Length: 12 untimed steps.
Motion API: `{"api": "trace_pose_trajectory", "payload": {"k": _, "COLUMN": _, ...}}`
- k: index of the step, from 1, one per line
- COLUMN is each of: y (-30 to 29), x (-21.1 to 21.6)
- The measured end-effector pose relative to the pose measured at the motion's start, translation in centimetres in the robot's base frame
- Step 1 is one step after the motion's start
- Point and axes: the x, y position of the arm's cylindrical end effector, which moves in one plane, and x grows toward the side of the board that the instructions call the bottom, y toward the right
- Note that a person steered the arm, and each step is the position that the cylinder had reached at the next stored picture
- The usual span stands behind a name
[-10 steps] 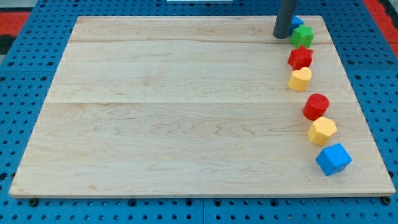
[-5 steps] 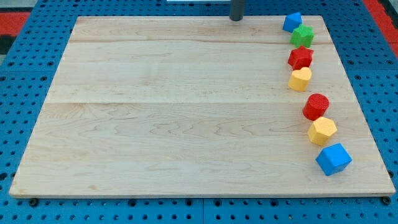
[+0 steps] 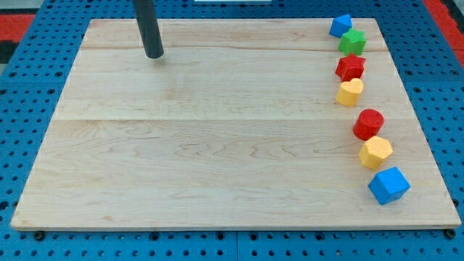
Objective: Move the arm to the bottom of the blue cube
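The blue cube point(image 3: 388, 185) lies near the board's bottom right corner. My tip point(image 3: 154, 55) rests on the wooden board point(image 3: 203, 145) near the view's top left, far from the cube and from every other block. The rod rises from the tip out of the view's top.
A column of blocks runs down the view's right side: a small blue block point(image 3: 340, 26), a green star point(image 3: 353, 42), a red star point(image 3: 350, 67), a yellow heart point(image 3: 349, 93), a red cylinder point(image 3: 368, 124) and a yellow hexagon point(image 3: 375, 153).
My tip has moved from beside the top right blocks leftwards along the top edge, then down a little at the top left. No block has moved.
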Motion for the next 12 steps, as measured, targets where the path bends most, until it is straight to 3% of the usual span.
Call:
{"api": "trace_pose_trajectory", "payload": {"k": 2, "y": -1.3, "x": 0.6}}
{"api": "trace_pose_trajectory", "payload": {"k": 3, "y": -4.3, "x": 7.9}}
{"api": "trace_pose_trajectory", "payload": {"k": 4, "y": -0.4, "x": 12.8}}
{"api": "trace_pose_trajectory", "payload": {"k": 5, "y": 0.8, "x": 21.7}}
{"api": "trace_pose_trajectory", "payload": {"k": 6, "y": 8.3, "x": 29.2}}
{"api": "trace_pose_trajectory", "payload": {"k": 8, "y": 25.3, "x": 30.7}}
{"api": "trace_pose_trajectory", "payload": {"k": 10, "y": 29.7, "x": 32.7}}
{"api": "trace_pose_trajectory", "payload": {"k": 12, "y": 46.0, "x": 31.7}}
